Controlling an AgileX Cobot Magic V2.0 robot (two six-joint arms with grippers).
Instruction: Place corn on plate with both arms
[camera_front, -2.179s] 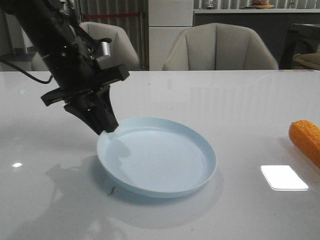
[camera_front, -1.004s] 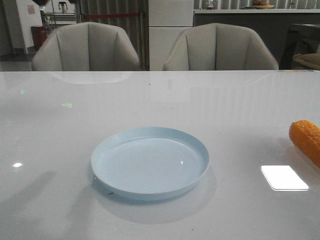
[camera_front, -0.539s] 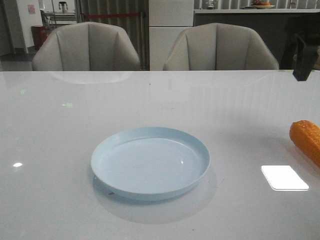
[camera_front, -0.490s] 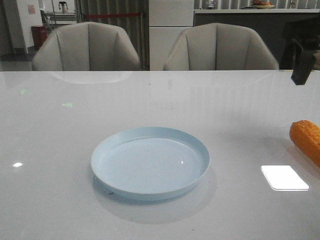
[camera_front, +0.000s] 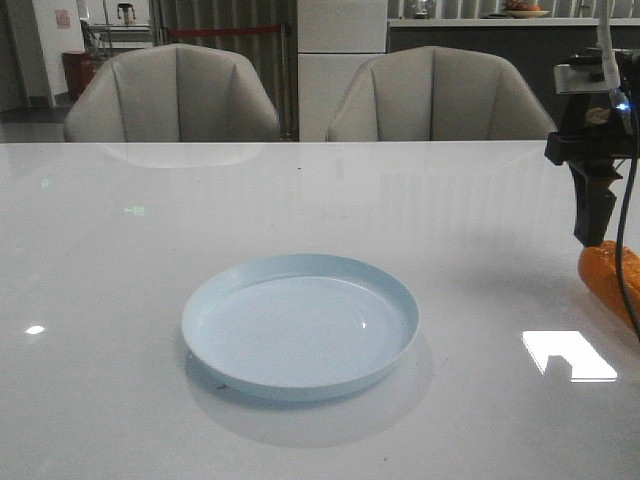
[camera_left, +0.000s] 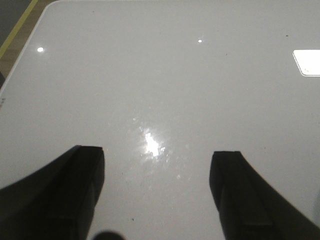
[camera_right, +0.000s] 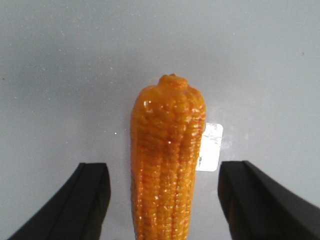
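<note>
The pale blue plate (camera_front: 300, 325) lies flat and empty at the middle of the white table. The orange corn (camera_front: 610, 280) lies on the table at the far right edge of the front view. My right gripper (camera_front: 592, 235) hangs just above the corn, fingers pointing down. In the right wrist view the corn (camera_right: 167, 160) lies lengthwise between the open fingers of the right gripper (camera_right: 165, 172), which do not touch it. My left gripper (camera_left: 157, 157) is open and empty over bare table, out of the front view.
Two beige chairs (camera_front: 440, 95) stand behind the table's far edge. A bright rectangular light reflection (camera_front: 568, 355) lies on the table in front of the corn. The table edge and floor show in a corner of the left wrist view (camera_left: 20, 30).
The left arm let go of the plate and withdrew out of the front view; the plate settled flat. The right arm came in from the right and lowered over the corn.
</note>
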